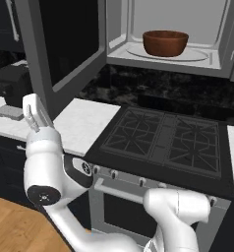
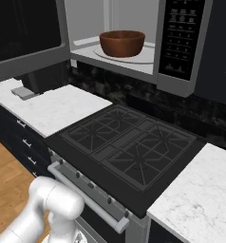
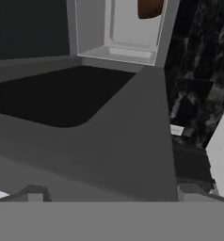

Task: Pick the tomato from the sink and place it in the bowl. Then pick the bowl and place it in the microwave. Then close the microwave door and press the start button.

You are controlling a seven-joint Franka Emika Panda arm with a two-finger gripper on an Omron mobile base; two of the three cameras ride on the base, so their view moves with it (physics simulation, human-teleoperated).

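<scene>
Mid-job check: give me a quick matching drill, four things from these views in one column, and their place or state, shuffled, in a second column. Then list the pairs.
Things:
1. reddish-brown wooden bowl
2. microwave door of black glass in a grey frame
3. white two-finger gripper
4. black gas stovetop with grates

Places or states:
A. swung open to the left
B. on the round turntable inside the microwave
C. between two white marble counter sections
D. open, holding nothing, low beside the open door

Pairs: 1-B, 2-A, 3-D, 4-C
</scene>
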